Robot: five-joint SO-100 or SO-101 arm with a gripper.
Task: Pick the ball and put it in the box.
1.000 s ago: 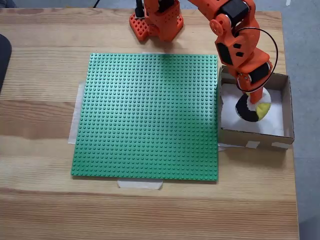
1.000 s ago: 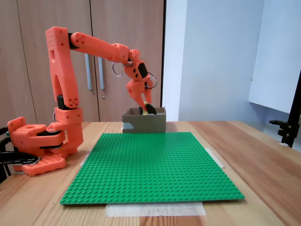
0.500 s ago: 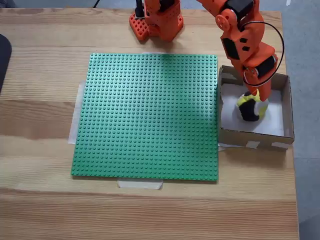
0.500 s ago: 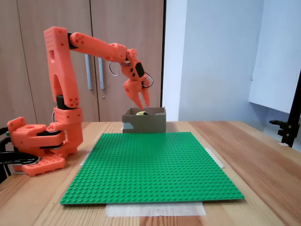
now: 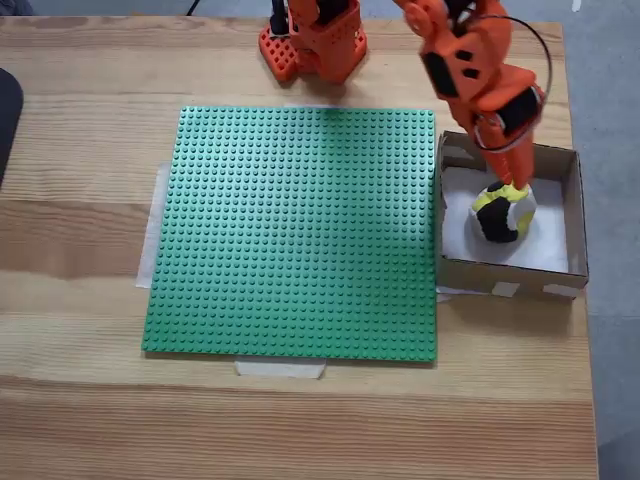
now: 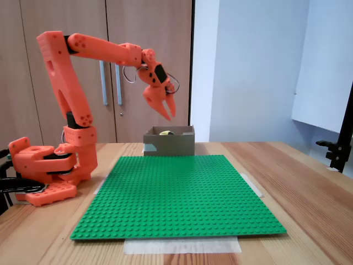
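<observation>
One wide green studded plate (image 5: 295, 232) takes up the left and middle of the wooden desk (image 5: 80, 150) in the view from above, taped down at its edges, with the arm's orange base (image 5: 310, 40) behind it. To the right of the plate, just beside its edge, stands the box (image 5: 575, 215), and the ball (image 5: 503, 212) lies on its white bottom, near the middle, apart from the walls. Above it hangs the claw (image 5: 513, 172); in the side view the claw (image 6: 166, 112) is clear of the box rim (image 6: 169, 144), its jaws parted and nothing between them, so the ball is released. Only the ball's yellow top (image 6: 164, 132) peeps over the rim there. Judging by its lumpy, patched look, the ball is probably light and soft, likely to give under a squeeze rather than slip, and not fragile. If it had to be taken again, a hold across its widest part from above would suit, with the jaws set wide first. The task looks done.
</observation>
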